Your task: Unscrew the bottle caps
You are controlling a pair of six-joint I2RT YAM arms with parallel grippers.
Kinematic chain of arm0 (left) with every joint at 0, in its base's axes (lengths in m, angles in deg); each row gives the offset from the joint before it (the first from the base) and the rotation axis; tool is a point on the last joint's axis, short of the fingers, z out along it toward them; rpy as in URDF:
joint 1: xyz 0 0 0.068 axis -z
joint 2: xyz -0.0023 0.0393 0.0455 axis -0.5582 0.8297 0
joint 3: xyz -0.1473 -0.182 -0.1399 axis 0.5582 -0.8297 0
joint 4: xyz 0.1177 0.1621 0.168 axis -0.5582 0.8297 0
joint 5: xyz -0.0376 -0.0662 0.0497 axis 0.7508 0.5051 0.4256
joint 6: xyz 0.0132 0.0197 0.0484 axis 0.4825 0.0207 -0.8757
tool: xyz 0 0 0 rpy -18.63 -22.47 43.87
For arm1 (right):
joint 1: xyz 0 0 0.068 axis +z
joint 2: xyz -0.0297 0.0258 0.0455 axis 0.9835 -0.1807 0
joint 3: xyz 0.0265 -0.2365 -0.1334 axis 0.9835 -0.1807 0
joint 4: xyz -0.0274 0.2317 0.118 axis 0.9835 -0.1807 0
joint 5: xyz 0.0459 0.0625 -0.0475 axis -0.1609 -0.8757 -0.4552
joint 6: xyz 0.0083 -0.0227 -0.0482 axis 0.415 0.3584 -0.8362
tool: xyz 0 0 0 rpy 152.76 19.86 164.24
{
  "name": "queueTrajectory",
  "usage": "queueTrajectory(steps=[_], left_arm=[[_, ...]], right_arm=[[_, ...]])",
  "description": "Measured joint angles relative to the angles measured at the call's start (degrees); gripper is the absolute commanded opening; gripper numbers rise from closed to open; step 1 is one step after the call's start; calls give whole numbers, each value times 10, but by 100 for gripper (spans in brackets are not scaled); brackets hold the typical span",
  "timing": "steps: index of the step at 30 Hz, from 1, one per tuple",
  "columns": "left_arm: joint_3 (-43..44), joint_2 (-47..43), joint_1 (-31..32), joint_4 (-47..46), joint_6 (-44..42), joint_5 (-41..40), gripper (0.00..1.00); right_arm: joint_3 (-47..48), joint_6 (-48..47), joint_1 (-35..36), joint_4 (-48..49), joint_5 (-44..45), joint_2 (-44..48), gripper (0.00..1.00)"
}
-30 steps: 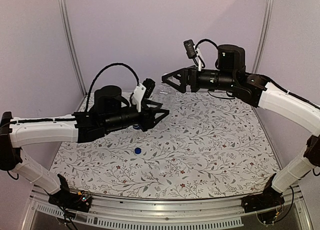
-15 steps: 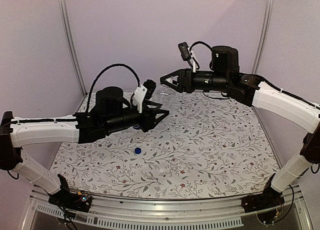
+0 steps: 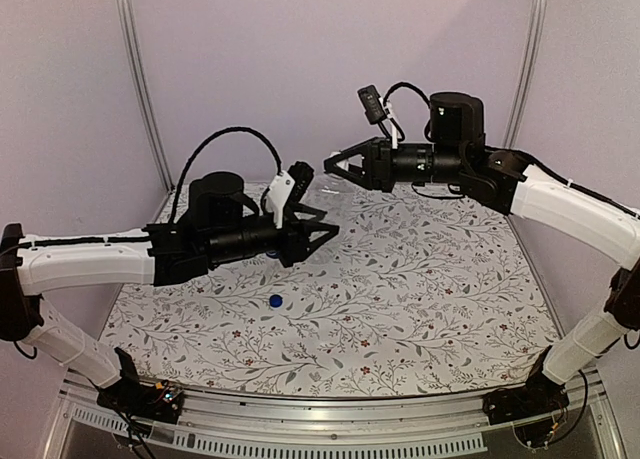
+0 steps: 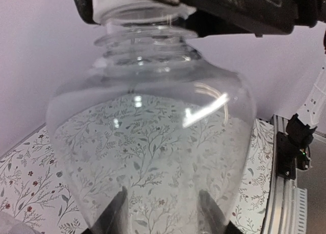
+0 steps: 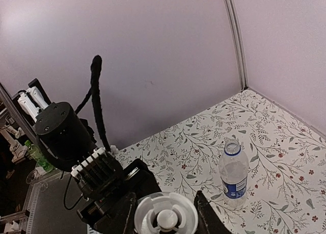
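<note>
Left claw [image 3: 325, 232] grips the plain bottle [image 4: 153, 157]; right claw [image 3: 336, 166] pinches its white cap [image 5: 165, 218].
Both arms stretch level, meeting above the tabletop [image 3: 430, 299]; blue cap [image 3: 275, 301] lies loose below, labelled bottle [image 5: 234, 173] stands open.

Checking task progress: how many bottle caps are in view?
2. The blue cap lies loose on the tablecloth, left of centre; the white cap sits in the right claw, at the clear bottle's neck. None seems hidden.
</note>
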State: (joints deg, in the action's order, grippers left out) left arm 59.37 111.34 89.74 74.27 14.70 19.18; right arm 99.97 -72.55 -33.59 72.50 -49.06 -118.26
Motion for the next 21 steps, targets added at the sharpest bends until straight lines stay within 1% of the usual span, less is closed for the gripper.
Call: queueTrajectory(steps=[4, 6, 10, 13, 16, 18, 21], left_arm=[[0, -10, -2, 5, -13, 63, 28], [0, -16, -9, 4, -18, 119, 31], [0, -21, -25, -5, -18, 252, 32], [-4, -19, -33, -21, -1, 353, 29], [-4, -6, -36, -40, 23, 428, 28], [-3, 5, -41, -50, 36, 467, 28], [7, 20, -48, -55, 52, 508, 28]], right_arm=[[-17, -36, -5, -1, -56, 25, 0], [-21, -61, -9, -2, -101, 35, 0], [-28, -123, -12, -2, -204, 50, 4], [-28, -160, -10, -2, -278, 50, 11], [-24, -187, -9, -6, -338, 42, 20], [-15, -202, -11, -15, -372, 31, 24], [-5, -216, -18, -21, -407, 17, 26]])
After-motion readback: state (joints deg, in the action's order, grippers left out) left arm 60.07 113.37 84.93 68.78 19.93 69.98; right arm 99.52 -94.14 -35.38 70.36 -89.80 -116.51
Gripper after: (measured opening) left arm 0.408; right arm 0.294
